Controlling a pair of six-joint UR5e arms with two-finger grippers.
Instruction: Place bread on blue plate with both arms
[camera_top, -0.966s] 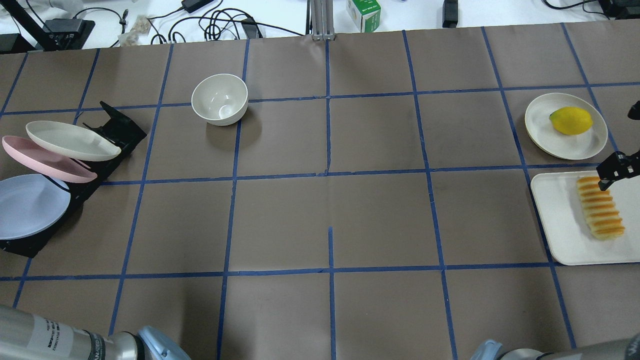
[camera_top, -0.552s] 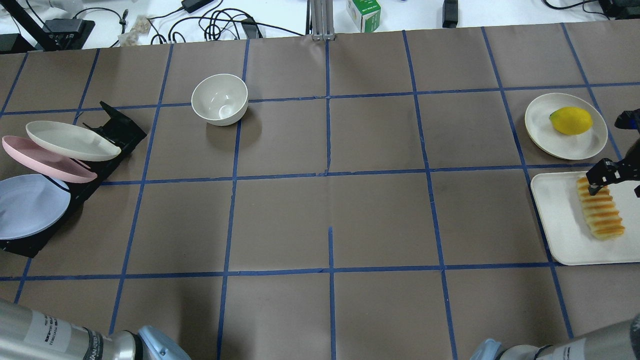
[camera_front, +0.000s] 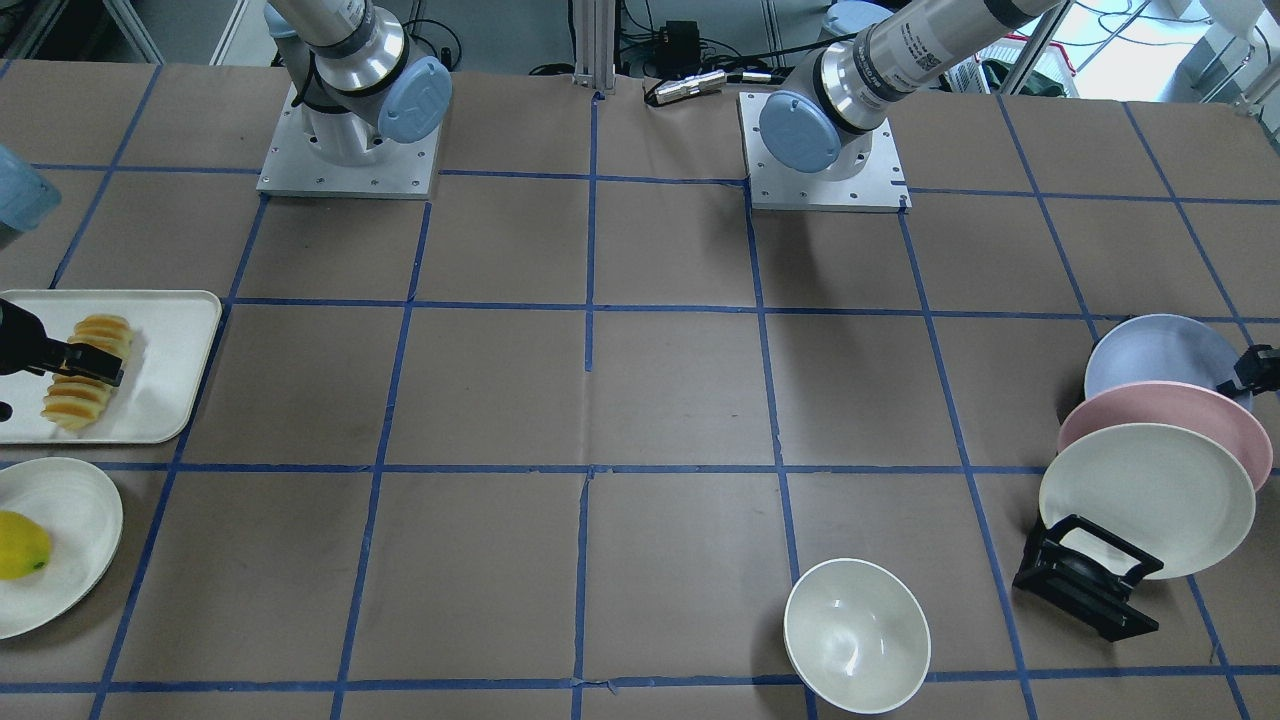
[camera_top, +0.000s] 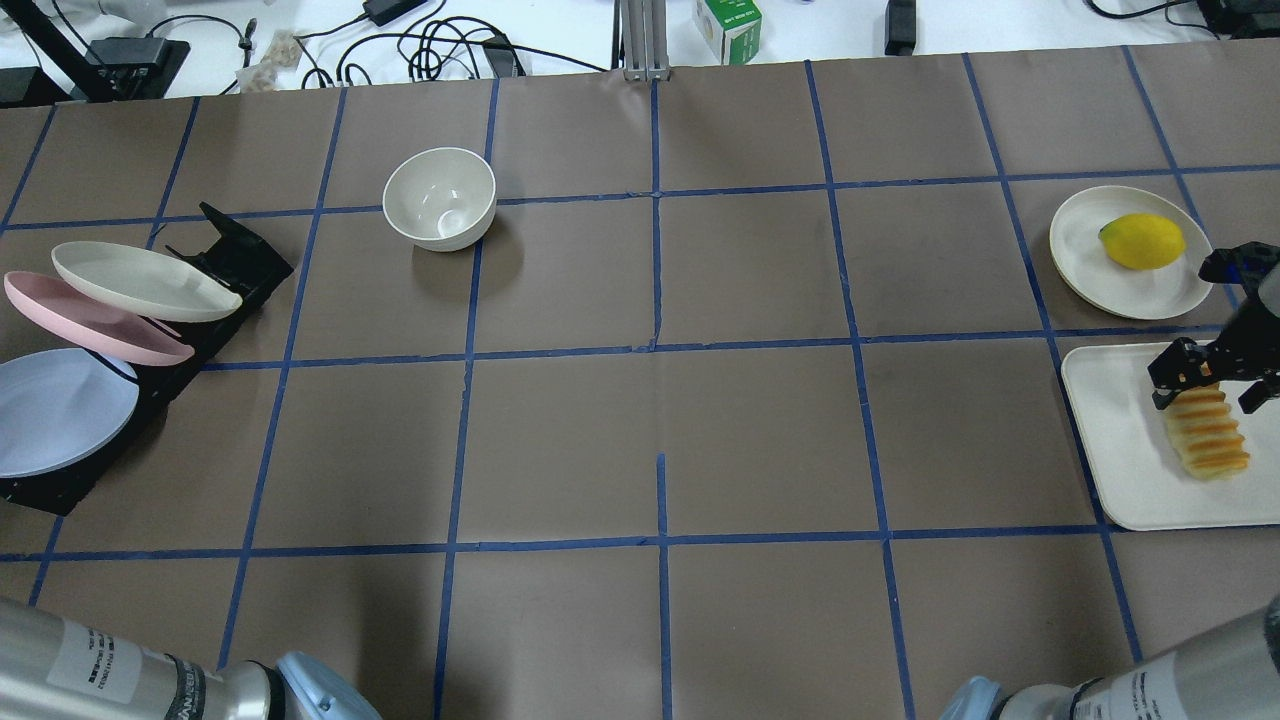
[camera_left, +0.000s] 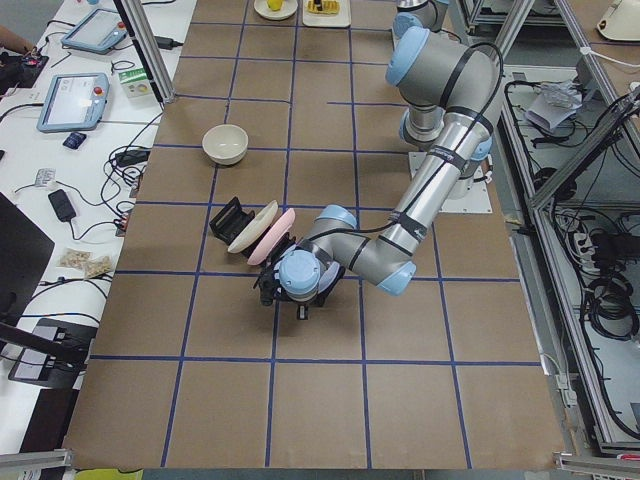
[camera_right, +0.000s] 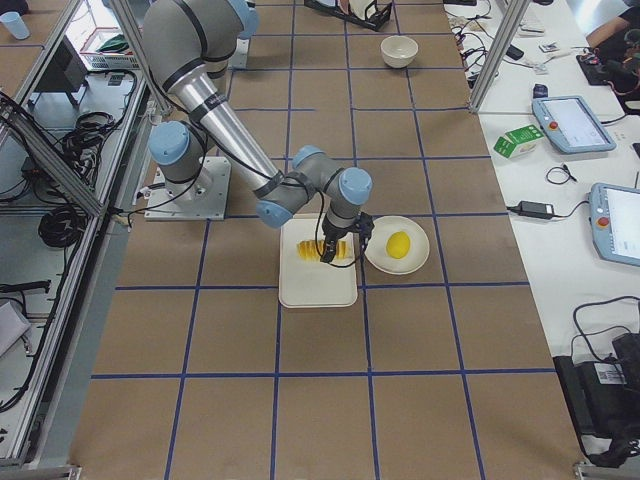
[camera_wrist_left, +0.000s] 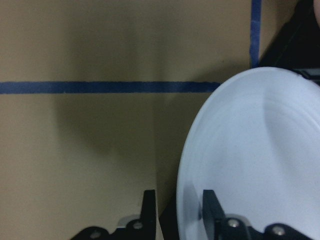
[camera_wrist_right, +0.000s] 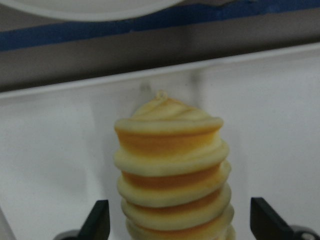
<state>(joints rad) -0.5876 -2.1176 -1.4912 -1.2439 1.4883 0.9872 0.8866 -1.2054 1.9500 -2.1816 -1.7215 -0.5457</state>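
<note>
With right end effector (camera_top: 1205, 393) released, straddles the bread (camera_top: 1208, 445) on the white tray (camera_top: 1110, 450). With left end effector (camera_wrist_left: 177, 202) closing, brackets the rim of the blue plate (camera_wrist_left: 260, 160) in the black rack (camera_top: 240, 255). Seems barely begun: yet to grip, lift, carry and deliver.

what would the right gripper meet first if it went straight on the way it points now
Most likely the bread, centred between the open fingers of the right gripper, with the white tray under it; depth is unclear.
</note>
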